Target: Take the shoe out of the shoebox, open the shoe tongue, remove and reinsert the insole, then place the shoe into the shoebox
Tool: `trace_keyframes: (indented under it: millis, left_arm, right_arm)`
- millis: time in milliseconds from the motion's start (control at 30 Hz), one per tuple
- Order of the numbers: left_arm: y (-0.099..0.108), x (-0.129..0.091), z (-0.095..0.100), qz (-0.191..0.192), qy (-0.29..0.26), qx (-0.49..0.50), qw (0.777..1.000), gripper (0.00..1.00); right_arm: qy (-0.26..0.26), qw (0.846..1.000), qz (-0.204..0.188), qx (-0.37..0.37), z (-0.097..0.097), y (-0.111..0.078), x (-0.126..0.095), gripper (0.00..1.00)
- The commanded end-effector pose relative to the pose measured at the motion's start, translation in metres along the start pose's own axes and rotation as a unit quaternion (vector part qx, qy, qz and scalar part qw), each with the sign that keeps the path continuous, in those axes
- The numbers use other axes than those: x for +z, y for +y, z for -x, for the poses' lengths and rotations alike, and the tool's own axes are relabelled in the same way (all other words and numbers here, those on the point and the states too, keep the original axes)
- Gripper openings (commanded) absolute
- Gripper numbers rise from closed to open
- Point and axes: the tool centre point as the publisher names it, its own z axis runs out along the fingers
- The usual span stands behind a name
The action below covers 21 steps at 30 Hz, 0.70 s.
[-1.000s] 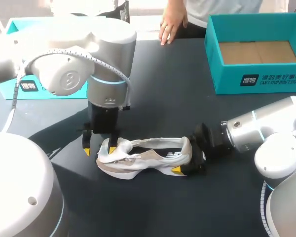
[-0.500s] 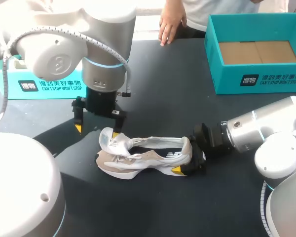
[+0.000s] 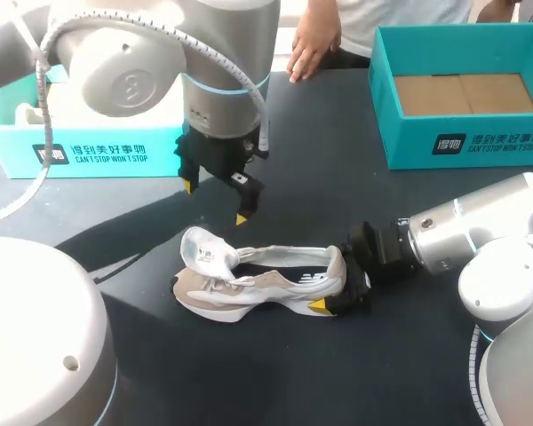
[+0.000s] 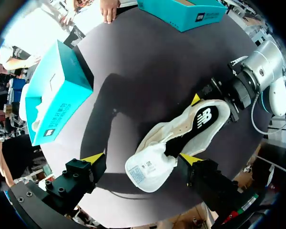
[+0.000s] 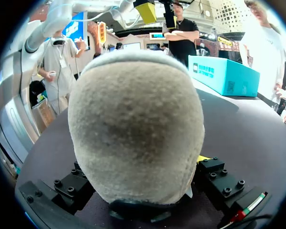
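A white and beige shoe (image 3: 249,282) lies on the dark table (image 3: 338,177), toe toward my left arm, its white tongue (image 3: 204,251) pulled up and folded back. The dark insole (image 4: 204,125) shows inside it. My left gripper (image 3: 215,202) hangs open above and behind the tongue, touching nothing; in its own view the tongue (image 4: 145,171) lies under its spread fingers (image 4: 142,157). My right gripper (image 3: 342,271) is shut on the shoe's heel (image 5: 136,124), one finger on each side, low over the table.
A teal shoebox (image 3: 386,115) with a cardboard floor stands at the back right. A second teal box part (image 3: 89,153) with white paper stands at the back left. A person's hand (image 3: 306,49) rests on the far table edge.
My left gripper has let go of the tongue, opened wide, and risen up and back to the right. The tongue stays folded back. The right arm and shoe have held still.
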Motion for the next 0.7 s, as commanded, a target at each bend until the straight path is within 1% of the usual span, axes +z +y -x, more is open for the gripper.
trace_keyframes:
  millis: [33,67,100,133,167,200,233,267,300,333,367,700]
  left_arm:
    - [-0.032,0.002,-0.017,-0.074,0.048,0.541,0.836,1.0]
    - [-0.035,0.002,-0.021,-0.083,0.048,0.563,0.821,0.97]
    - [-0.036,0.0,-0.026,-0.095,0.054,0.586,0.803,0.76]
    - [-0.037,-0.001,-0.03,-0.112,0.059,0.598,0.792,0.49]
    - [-0.036,-0.003,-0.037,-0.117,0.064,0.614,0.778,0.36]
    - [-0.035,-0.003,-0.042,-0.126,0.063,0.626,0.767,0.11]
    - [-0.034,-0.005,-0.046,-0.135,0.065,0.636,0.757,0.0]
    - [-0.033,-0.005,-0.048,-0.14,0.067,0.639,0.753,0.0]
    - [-0.03,-0.006,-0.055,-0.149,0.071,0.652,0.74,0.0]
    - [-0.028,-0.006,-0.06,-0.152,0.073,0.658,0.734,0.0]
    - [-0.027,-0.006,-0.064,-0.151,0.078,0.657,0.734,0.0]
    - [-0.027,-0.006,-0.064,-0.151,0.078,0.657,0.734,0.0]
  right_arm:
    - [0.0,1.0,-0.003,0.001,0.004,-0.003,0.006,0.0]
    - [0.0,1.0,-0.003,0.001,0.004,-0.003,0.006,0.0]
    - [0.0,1.0,-0.003,0.001,0.004,-0.003,0.006,0.0]
    - [0.0,1.0,-0.003,0.001,0.004,-0.003,0.006,0.0]
    - [0.0,1.0,-0.003,0.001,0.004,-0.003,0.006,0.0]
    - [0.0,1.0,-0.003,0.001,0.004,-0.003,0.006,0.0]
    - [0.0,1.0,-0.003,0.001,0.004,-0.003,0.006,0.0]
    - [0.0,1.0,-0.003,0.001,0.004,-0.003,0.006,0.0]
    - [0.0,1.0,-0.003,0.001,0.004,-0.003,0.006,0.0]
    - [0.0,1.0,-0.003,0.001,0.004,-0.003,0.006,0.0]
    - [0.0,1.0,-0.003,0.001,0.004,-0.003,0.006,0.0]
    - [0.0,1.0,-0.003,0.001,0.004,-0.003,0.006,0.0]
